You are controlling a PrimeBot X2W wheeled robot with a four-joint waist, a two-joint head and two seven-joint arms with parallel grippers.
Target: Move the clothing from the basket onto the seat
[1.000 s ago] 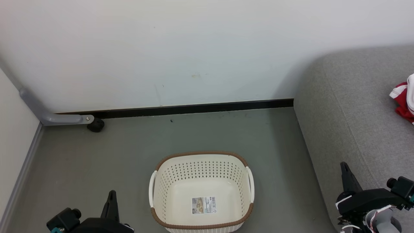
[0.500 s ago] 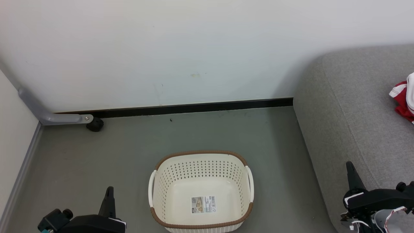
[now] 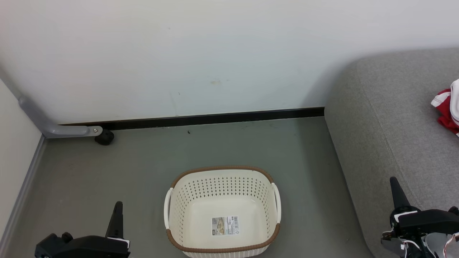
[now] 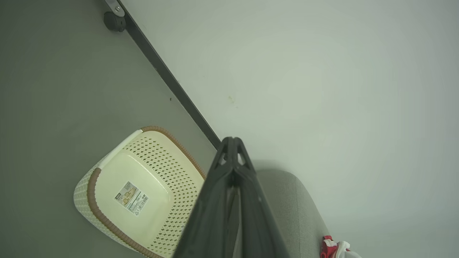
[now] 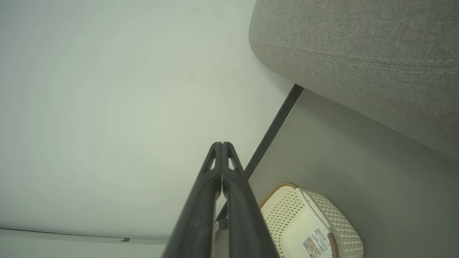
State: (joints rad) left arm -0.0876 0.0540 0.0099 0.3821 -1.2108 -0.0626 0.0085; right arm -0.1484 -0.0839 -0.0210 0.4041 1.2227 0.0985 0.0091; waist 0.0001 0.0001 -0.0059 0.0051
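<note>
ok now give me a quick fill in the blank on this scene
1. The clothing lies on the seat, so the basket is ____ of clothing.
2. The left gripper and the right gripper both have their fingers ____.
3. The basket's woven-look rim is ____, while its walls are cream-white.
Missing words: empty; shut; brown.

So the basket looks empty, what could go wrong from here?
1. The clothing lies at the head view's edge on the seat; the rest is cut off, so some might hang over an edge unseen.
2. The basket stands on the floor between the shut left gripper and right gripper; rolling forward could knock it.
</note>
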